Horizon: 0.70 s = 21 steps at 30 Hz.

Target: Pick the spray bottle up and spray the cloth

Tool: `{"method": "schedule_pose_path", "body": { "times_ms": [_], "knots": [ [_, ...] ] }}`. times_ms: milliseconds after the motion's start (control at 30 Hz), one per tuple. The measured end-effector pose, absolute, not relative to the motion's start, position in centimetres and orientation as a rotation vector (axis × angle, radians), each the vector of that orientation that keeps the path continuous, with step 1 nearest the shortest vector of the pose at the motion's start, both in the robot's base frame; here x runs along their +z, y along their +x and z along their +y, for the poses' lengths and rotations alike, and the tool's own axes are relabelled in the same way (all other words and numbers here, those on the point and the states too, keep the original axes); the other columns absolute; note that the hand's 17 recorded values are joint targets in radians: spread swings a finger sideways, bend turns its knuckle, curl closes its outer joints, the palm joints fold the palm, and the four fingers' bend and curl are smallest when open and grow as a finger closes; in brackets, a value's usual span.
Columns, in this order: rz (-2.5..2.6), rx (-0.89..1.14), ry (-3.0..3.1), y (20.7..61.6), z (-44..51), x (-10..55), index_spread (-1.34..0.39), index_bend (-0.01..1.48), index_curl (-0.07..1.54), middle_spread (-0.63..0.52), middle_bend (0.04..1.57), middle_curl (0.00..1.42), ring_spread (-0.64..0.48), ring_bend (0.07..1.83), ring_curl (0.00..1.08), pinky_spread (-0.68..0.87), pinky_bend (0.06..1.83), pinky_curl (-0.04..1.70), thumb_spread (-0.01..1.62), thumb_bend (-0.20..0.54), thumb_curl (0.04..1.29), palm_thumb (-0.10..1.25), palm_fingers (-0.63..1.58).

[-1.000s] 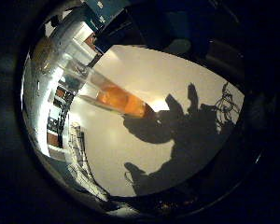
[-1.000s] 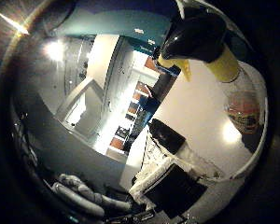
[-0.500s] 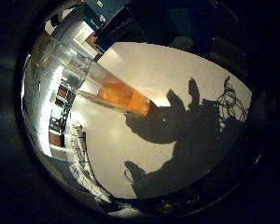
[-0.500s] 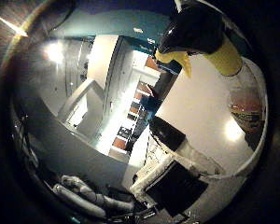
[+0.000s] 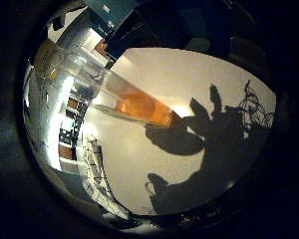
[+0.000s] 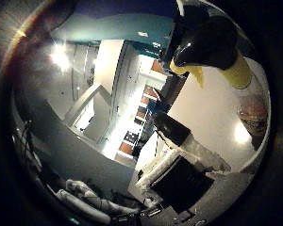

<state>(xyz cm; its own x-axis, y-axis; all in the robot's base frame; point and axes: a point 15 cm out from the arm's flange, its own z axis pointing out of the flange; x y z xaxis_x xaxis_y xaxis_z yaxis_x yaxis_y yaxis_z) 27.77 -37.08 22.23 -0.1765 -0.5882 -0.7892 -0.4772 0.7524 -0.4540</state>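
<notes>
The spray bottle (image 5: 139, 105) is clear with orange liquid in its lower part and stands on the white table (image 5: 134, 164). In the thumb side view its black spray head (image 6: 207, 44) with a yellow trigger and collar fills the near edge, close to the palm. No part of my hand shows in either view; only its dark shadow (image 5: 214, 144) falls on the table beside the bottle's base. I cannot make out a cloth with certainty.
A pale crumpled thing (image 6: 203, 153) and dark boxes (image 6: 181, 181) lie near the table's far edge. A white rack-like object (image 5: 97, 172) sits along another edge. Room shelves and ceiling lights show beyond.
The bottle has grown a little larger in the little finger side view and the spray head sits nearer the palm: the camera has moved closer to the bottle. The bottle itself stands where it was.
</notes>
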Motion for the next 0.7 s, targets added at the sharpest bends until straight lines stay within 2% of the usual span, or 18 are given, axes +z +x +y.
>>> {"method": "schedule_pose_path", "body": {
  "times_ms": [700],
  "knots": [
    [1.83,-0.053,-0.73,26.2,-37.4,19.6,-0.11,0.19,0.4,0.06,0.45,0.5,0.15,0.64,0.34,0.36,0.47,0.21,1.07,-0.023,0.35,0.65,0.27]
  ]
}}
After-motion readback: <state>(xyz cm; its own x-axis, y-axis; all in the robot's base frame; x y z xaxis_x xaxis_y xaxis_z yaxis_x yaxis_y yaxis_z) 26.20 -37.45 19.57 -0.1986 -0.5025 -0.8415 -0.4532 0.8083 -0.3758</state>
